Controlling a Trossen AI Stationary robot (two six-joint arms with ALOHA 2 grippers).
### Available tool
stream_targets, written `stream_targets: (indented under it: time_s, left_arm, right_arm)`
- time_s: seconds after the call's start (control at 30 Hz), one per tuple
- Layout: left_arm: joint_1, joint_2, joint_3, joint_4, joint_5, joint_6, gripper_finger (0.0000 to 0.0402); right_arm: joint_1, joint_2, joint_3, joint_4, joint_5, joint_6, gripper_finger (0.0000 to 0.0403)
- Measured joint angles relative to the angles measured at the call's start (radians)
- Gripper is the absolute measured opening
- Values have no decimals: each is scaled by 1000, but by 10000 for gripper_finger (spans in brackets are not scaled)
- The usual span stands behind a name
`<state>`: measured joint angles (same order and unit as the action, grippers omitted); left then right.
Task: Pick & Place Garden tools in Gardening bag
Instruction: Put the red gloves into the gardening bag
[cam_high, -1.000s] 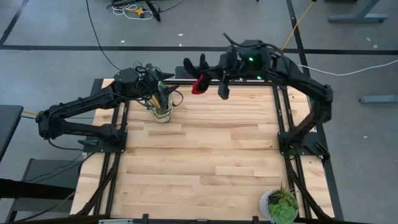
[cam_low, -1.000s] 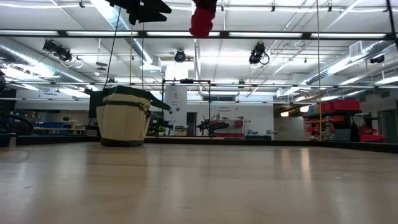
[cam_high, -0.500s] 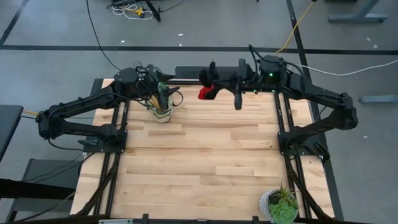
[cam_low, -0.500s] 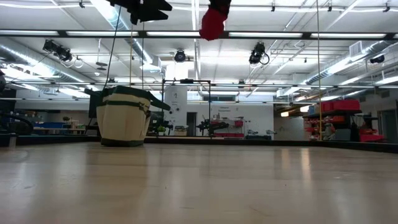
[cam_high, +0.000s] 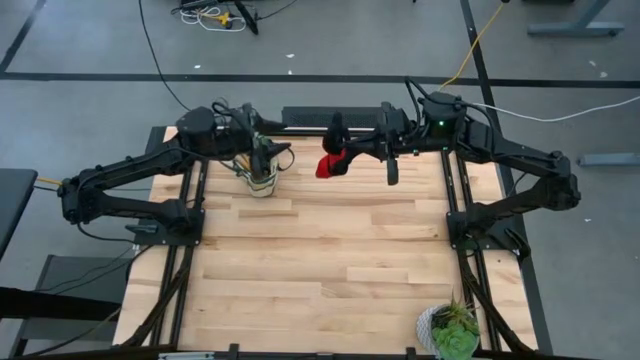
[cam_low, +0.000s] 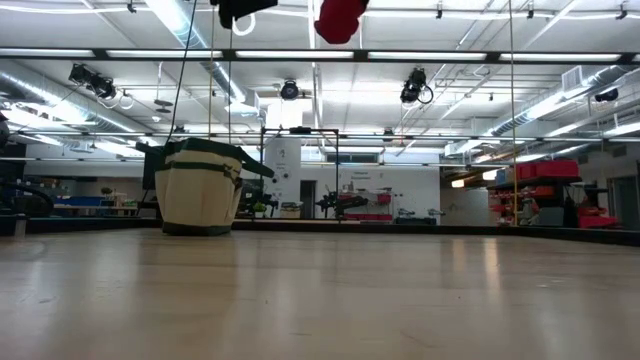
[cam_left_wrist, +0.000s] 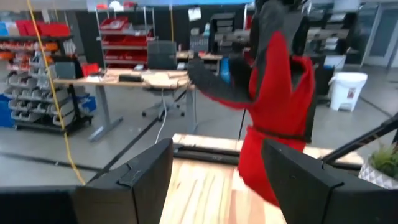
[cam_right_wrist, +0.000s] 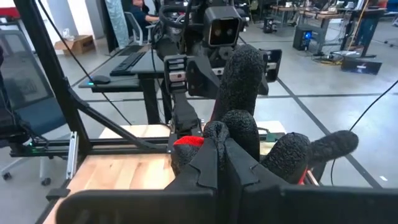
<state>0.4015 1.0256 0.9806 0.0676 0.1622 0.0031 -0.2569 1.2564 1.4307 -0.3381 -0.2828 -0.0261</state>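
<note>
The beige gardening bag stands upright on its base at the table's far left, and also shows in the low view. Wooden tool handles stick up out of it. My left gripper is open and empty, high above the bag. My right gripper is shut on a red-and-black glove, high over the table to the right of the bag. The glove also shows in the low view and, ahead of my left fingers, in the left wrist view. My right gripper pinches the glove between its two fingers at the dark part where the glove's fingers begin. It comes roughly level from the table's right. The black glove fingers stick out past the fingertips. The red part hangs below, clear of the table.
A leafy potted plant stands at the near right corner. Bare wooden tabletop spreads between the bag and the plant. Black frame rails run along the table's sides.
My right gripper has carried the glove from the far edge toward the near edge and slightly to the right, staying shut on it and high above the table. My left gripper has risen a little above the bag.
</note>
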Motion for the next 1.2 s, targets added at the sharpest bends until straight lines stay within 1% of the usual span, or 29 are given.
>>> stream_targets:
  time_s: [0.1, 0.2, 0.33, 0.47, 0.6, 0.7, 1.03, 1.2]
  left_arm:
    - [-5, 6, 1, 32, 22, 0, 255]
    - [-14, 23, 1, 40, 34, 0, 267]
    - [-27, 44, 1, 42, 38, -18, 294]
    - [-36, 74, 1, 68, 76, -51, 327]
    - [-42, 101, 1, 131, 109, -82, 357]
    - [-48, 123, 1, 174, 112, -93, 373]
    - [-81, 216, 0, 318, 109, -131, 379]
    - [-86, 240, 1, 333, 112, -153, 396]
  right_arm:
    - [0, 0, 0, 0, 0, 0, 0]
    - [0, 0, 0, 0, 0, 6, 0]
    - [0, 0, 0, 1, -19, 28, 0]
    - [0, 0, 0, -2, -30, 30, 0]
    - [0, 0, 0, -7, -31, 45, 1]
    - [0, 0, 0, -8, -31, 45, 1]
    - [0, 12, 0, -27, -23, 45, 1]
    - [0, 18, 0, -27, -23, 52, 1]
